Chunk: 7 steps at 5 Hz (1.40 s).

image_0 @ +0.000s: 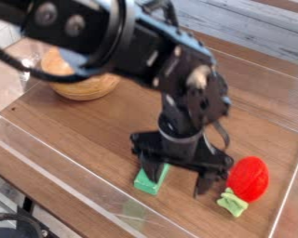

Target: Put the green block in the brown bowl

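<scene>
**Operator:** Report pincer status.

**Arm:** My pincer (181, 176) points almost straight down with its jaws spread wide. Nothing is gripped. The fingers (155, 174) reach down close to the tabletop; the picture is blurred, so I cannot tell whether the tips touch it.

**Operator:** Locate the green block.

**Arm:** The green block (148, 178) lies flat on the wooden table (64, 130), just under my pincer's left-hand finger as the camera sees it. Only its near end shows; the rest is hidden behind my pincer. I cannot tell whether a finger touches it.

**Operator:** Other items?

**Arm:** A red strawberry toy (248, 178) with a pale-green stub lies just beside my pincer, to the right in the picture. The brown bowl (79, 80) sits upright at the far left, well apart from the block, partly hidden by my arm.
</scene>
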Available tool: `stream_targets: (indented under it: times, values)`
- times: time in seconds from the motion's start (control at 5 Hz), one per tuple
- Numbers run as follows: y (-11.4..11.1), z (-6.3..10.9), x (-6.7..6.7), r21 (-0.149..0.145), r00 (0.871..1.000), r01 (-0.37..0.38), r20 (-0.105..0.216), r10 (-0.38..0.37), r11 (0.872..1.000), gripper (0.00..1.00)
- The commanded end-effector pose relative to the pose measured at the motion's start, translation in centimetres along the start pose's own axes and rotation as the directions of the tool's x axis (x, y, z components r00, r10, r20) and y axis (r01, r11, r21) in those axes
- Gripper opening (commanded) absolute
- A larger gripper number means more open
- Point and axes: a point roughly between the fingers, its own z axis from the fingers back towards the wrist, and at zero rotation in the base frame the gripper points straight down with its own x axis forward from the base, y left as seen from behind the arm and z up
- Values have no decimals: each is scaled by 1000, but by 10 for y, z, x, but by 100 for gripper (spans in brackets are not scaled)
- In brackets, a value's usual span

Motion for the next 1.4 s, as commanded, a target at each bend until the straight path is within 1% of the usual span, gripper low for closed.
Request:
stream_targets:
  times: [0.0, 0.2, 0.4, 0.6, 0.8, 1.0, 1.2]
  values:
    - [-7, 6, 6, -13, 999, -27, 35, 28, 1000, 0]
    - [3, 17, 9, -5, 999, 17, 38, -16, 1000, 100]
    - [11, 27, 15, -9, 997, 73, 40, -73, 997, 100]
    - [26, 12, 31, -8, 998, 32, 46, -32, 999, 100]
    - [32, 0, 37, -16, 999, -9, 42, 10, 1000, 100]
    - [29, -18, 36, -5, 996, -85, 42, 85, 996, 100]
    - [22, -28, 33, 17, 988, -146, 60, 145, 989, 100]
